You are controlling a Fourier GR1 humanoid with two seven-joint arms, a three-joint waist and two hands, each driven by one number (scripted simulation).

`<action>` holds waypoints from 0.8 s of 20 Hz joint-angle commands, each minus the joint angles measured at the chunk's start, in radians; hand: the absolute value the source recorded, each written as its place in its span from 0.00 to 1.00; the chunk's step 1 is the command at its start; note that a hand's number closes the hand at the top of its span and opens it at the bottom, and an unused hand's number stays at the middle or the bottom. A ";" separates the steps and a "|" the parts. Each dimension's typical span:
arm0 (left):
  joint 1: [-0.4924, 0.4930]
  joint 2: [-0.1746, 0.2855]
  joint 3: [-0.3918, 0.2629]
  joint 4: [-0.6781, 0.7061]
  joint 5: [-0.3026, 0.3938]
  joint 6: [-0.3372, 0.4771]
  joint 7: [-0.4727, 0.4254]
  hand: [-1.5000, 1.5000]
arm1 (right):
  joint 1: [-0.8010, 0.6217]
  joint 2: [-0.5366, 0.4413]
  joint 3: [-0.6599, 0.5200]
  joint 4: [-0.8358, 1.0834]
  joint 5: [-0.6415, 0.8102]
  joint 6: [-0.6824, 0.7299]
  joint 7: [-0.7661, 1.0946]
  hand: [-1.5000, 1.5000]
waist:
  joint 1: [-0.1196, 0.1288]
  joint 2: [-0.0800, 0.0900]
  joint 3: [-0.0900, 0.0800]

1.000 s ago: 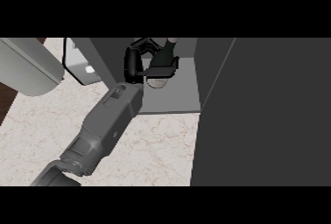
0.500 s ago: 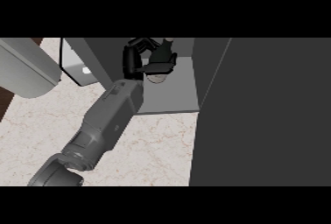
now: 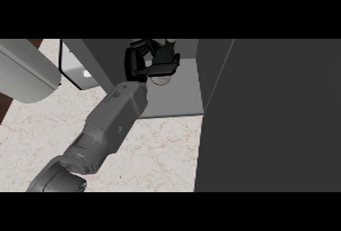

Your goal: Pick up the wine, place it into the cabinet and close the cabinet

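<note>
The dark wine bottle (image 3: pixel 160 78) is clutched by the curled black left hand (image 3: pixel 148 58), up inside the open grey cabinet (image 3: pixel 177 97). If it's released while tilted, it'd probably get toppled, or knocked during withdrawal.

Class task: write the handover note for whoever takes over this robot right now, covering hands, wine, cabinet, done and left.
Left hand: inside the cabinet, curled round the wine.
Right hand: not in view.
Wine: inside the cabinet; whether it is set down cannot be told.
Cabinet door: open, at the view's right.
Done: picked up, carried in.
Left: release, withdraw the hand, close the door.
</note>
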 commanded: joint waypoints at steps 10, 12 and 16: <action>-0.024 0.030 0.002 0.098 -0.049 0.052 -0.004 0.00 | -0.050 -0.004 -0.004 -0.015 -0.016 -0.015 0.024 0.00 | 0.001 0.010 -0.004; 0.003 0.032 0.004 0.104 -0.052 0.032 -0.026 0.00 | -0.046 0.010 0.007 -0.037 -0.017 -0.035 0.028 0.00 | -0.008 0.013 -0.005; -0.007 0.058 -0.012 0.121 -0.070 0.041 -0.001 0.00 | -0.014 -0.007 0.006 -0.030 -0.025 -0.001 0.010 0.00 | -0.009 0.012 -0.004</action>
